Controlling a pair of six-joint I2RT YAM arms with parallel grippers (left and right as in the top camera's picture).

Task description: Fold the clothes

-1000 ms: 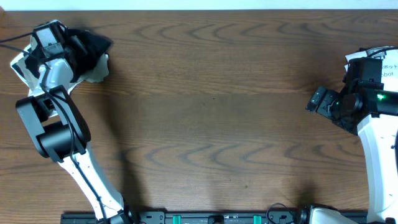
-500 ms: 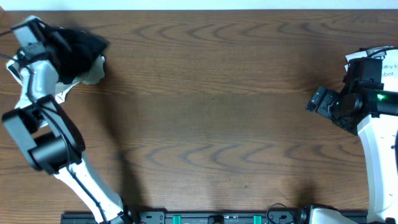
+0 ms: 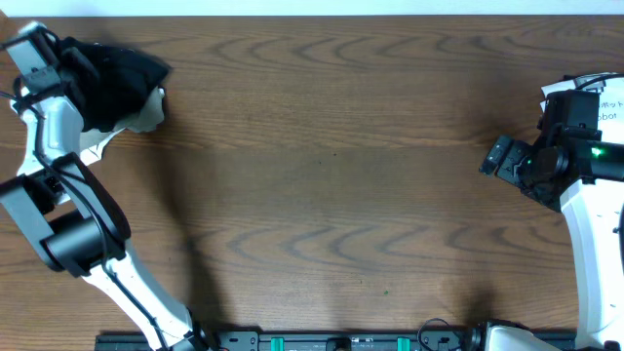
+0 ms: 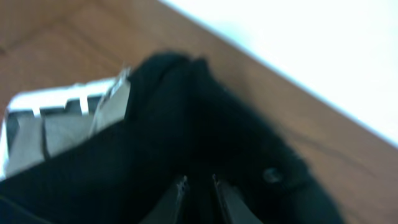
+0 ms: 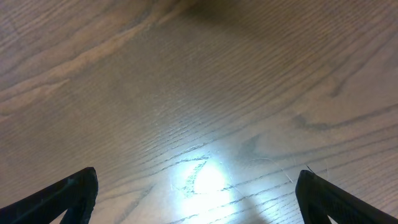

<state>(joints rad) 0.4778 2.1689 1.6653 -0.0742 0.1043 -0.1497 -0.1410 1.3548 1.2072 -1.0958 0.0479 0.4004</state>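
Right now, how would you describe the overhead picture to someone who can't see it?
At the far left corner of a wooden table, the left claw pinches a bunched black garment that lies partly over a pale cloth. The right claw hangs open over the wood near the right edge, holding nothing.

Both arms are built of white shells joined by black cylindrical joints. On the left arm (image 3: 73,239) a thin black cable runs along the white lower link. The right arm (image 3: 590,219) carries a black wrist block with a small green light. The right tool (image 3: 499,158) is black, its fingers (image 5: 74,190) tapering to flat wedges.
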